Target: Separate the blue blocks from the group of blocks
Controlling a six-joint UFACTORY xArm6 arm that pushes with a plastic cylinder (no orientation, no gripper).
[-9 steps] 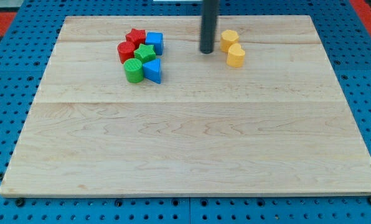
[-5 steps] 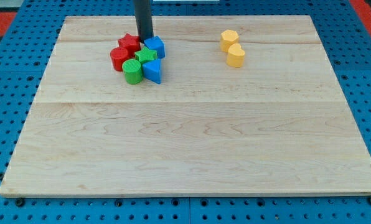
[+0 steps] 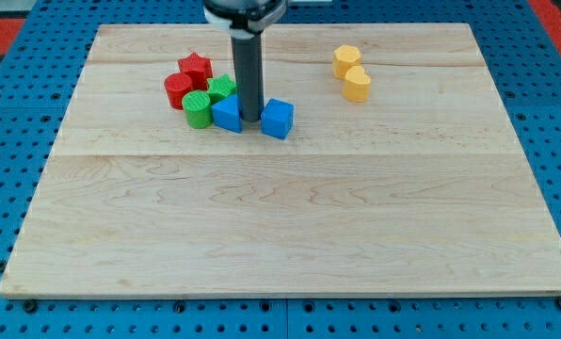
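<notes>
Resting my tip [image 3: 250, 118] upper-centre between blue cube [image 3: 278, 118] and blue triangular block [image 3: 228, 114]; no gripper, nothing held. Likely light, rigid, slippery; push flat faces.

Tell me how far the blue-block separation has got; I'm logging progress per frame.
Partly done. The blue cube sits apart from the cluster, to the right of my tip. In hand: my tip stands between that cube and the blue triangular block. Left: the triangular block is right next to the green cylinder and green star block, with the red star and red cylinder behind.
</notes>
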